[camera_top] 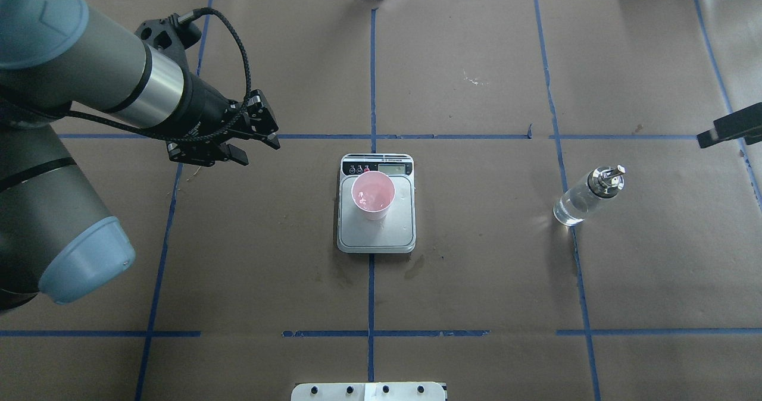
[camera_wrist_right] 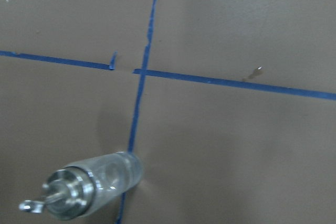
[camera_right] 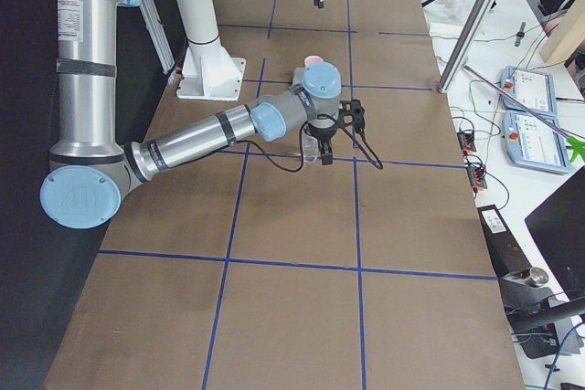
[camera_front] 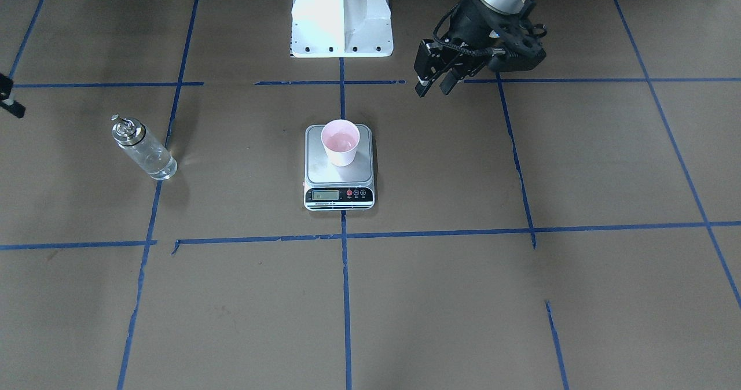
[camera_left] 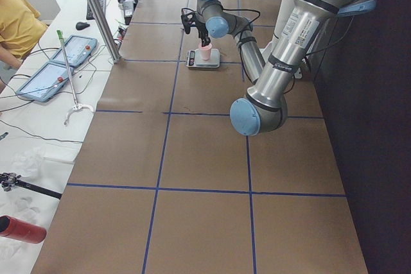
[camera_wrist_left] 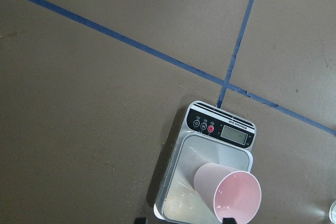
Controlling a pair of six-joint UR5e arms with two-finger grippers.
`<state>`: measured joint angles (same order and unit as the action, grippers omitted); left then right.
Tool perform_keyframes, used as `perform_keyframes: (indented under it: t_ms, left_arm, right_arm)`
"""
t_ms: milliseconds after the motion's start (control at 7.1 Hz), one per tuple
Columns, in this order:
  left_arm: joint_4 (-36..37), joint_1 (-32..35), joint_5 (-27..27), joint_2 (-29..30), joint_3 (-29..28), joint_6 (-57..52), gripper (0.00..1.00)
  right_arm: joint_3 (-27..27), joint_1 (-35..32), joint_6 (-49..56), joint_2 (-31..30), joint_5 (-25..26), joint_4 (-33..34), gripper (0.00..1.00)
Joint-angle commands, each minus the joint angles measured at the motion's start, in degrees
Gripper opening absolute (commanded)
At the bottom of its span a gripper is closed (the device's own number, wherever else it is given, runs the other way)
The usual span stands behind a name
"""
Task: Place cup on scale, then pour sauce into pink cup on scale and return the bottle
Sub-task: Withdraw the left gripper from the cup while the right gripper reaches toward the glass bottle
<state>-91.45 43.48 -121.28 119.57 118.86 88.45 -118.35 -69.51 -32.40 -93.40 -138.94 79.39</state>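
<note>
The pink cup (camera_front: pixel 340 142) stands upright on the steel platform of the scale (camera_front: pixel 338 196), toward its back edge, and its inside shines a little. The clear glass bottle (camera_top: pixel 586 196) with a silver spout cap stands alone on the table on the robot's right, held by nothing. My left gripper (camera_top: pixel 256 151) hovers open and empty to the left of the scale, well apart from the cup (camera_top: pixel 373 195). Only a black part of my right gripper (camera_top: pixel 714 133) shows at the frame edge, beyond the bottle. The right wrist view looks down on the bottle (camera_wrist_right: pixel 84 190) and shows no fingers.
Blue tape lines divide the brown paper table into squares. The white robot base mount (camera_front: pixel 341 19) sits at the robot's side of the table. Off the table's far side, the exterior left view shows a person in yellow (camera_left: pixel 16 24), tablets (camera_left: pixel 64 62) and a metal pole (camera_left: pixel 96 11).
</note>
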Motion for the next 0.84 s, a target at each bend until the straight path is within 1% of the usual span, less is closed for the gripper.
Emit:
perform_keyframes:
  t_ms: [0, 141, 282, 422, 563, 704]
  left_arm:
    - [0.0, 0.0, 0.8, -0.1, -0.1, 0.0, 0.58]
    - [0.0, 0.0, 0.9, 0.0, 0.0, 0.0, 0.58]
    - [0.1, 0.3, 1.5, -0.2, -0.1, -3.4, 0.58]
    - [0.0, 1.6, 1.6, -2.4, 0.0, -7.8, 0.58]
    - [0.1, 4.4, 1.6, -4.8, 0.2, -13.5, 0.58]
    - [0.0, 6.0, 1.6, -7.7, 0.6, -19.0, 0.59]
  right_arm:
    - [-4.8, 10.1, -19.3, -0.4, 5.0, -9.5, 1.0]
    - [-9.4, 18.9, -27.0, -0.8, 15.5, -9.5, 1.0]
    - [-11.5, 26.5, -30.9, -2.6, 25.6, -9.6, 1.0]
    - [-11.8, 29.8, -31.6, -4.4, 30.6, -9.9, 1.0]
    - [-11.8, 32.7, -31.9, -5.8, 35.9, -10.1, 1.0]
    - [-11.7, 35.3, -34.4, -7.2, 40.0, -10.2, 0.99]
